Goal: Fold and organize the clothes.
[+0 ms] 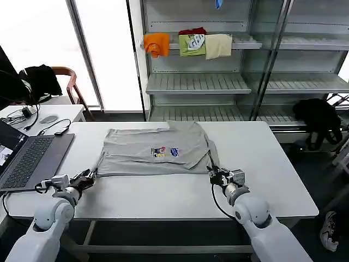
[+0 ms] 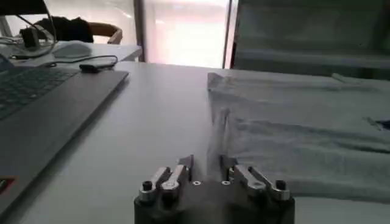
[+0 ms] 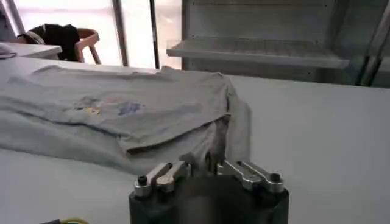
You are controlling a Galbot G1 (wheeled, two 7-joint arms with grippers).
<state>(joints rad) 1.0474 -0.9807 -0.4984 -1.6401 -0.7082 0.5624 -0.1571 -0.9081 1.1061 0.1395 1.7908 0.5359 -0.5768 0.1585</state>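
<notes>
The clothes, a light grey T-shirt point(image 1: 155, 150) with a small multicolour chest print, lie partly folded in the middle of the white table point(image 1: 262, 164). My left gripper point(image 1: 89, 176) rests on the table at the shirt's near-left corner. In the left wrist view this gripper point(image 2: 205, 161) is open, with the edge of the T-shirt point(image 2: 304, 134) just in front of its fingertips. My right gripper point(image 1: 214, 176) is at the shirt's near-right corner. In the right wrist view the gripper point(image 3: 203, 165) has a bunched fold of the T-shirt point(image 3: 122, 115) between its fingers.
A grey laptop point(image 1: 27, 158) with cables sits at the table's left end, close to my left arm. Behind the table, a shelf unit point(image 1: 196, 82) holds orange, green and cream folded garments. A black garment point(image 1: 316, 117) lies at the right. Bare table runs along the near edge.
</notes>
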